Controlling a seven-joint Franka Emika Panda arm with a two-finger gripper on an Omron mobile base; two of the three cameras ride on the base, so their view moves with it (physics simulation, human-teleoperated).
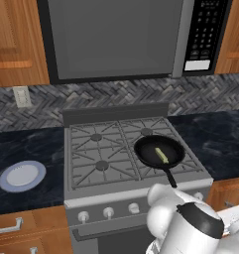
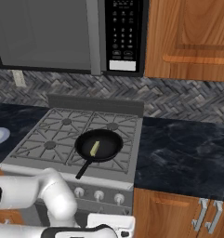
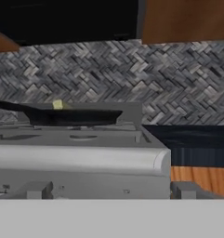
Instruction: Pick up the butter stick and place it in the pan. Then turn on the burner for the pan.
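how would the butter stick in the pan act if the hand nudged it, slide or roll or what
The butter stick looks like a flat-sided bar, so it would probably slide rather than roll. It lies tilted with one end propped up on the pan's side, so tipping seems possible, and the shallow rim would likely stop it. Being small and thin, it is probably light.

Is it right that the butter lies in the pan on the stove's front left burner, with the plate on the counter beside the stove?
Not quite: the pan holding the butter sits on the front right burner, per the left base view. The plate is on the counter beside the stove.
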